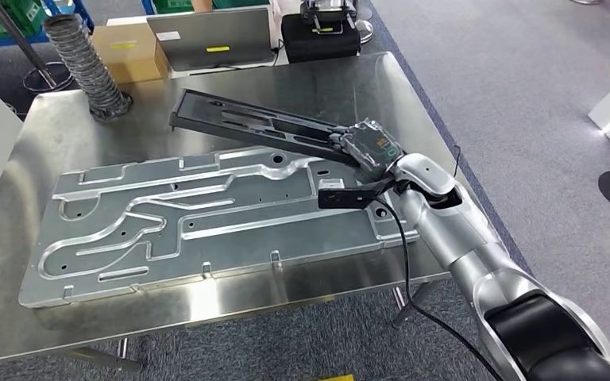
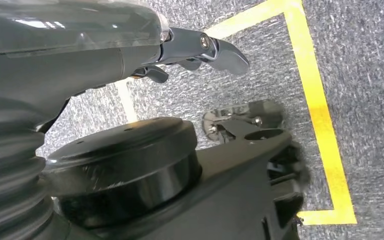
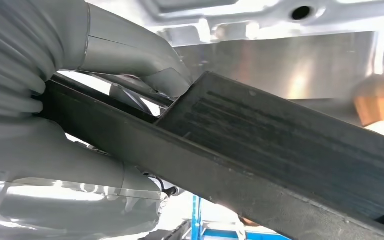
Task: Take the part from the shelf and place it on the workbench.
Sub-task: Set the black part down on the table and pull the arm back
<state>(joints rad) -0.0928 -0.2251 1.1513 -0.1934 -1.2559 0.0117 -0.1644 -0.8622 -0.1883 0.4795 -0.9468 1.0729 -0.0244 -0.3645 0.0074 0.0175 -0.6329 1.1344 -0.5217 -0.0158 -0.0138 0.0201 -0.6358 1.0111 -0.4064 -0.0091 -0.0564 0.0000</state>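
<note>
A long black part (image 1: 254, 125) is held slanted in the air above the steel workbench (image 1: 365, 83). My right hand (image 1: 368, 147) grips its near end, just above the right end of a large grey machined plate (image 1: 206, 218). In the right wrist view the black part (image 3: 280, 150) runs out from my right hand (image 3: 105, 100), with the thumb over one face and the fingers under the other. The left hand (image 2: 195, 50) hangs over grey carpet with its fingers loosely curled and nothing in them.
At the back left of the bench stands a ribbed grey hose (image 1: 87, 63). Behind the bench are a cardboard box (image 1: 127, 51), a grey laptop-like panel (image 1: 210, 36) and a black device (image 1: 318, 36). Yellow floor tape (image 2: 320, 115) marks the carpet.
</note>
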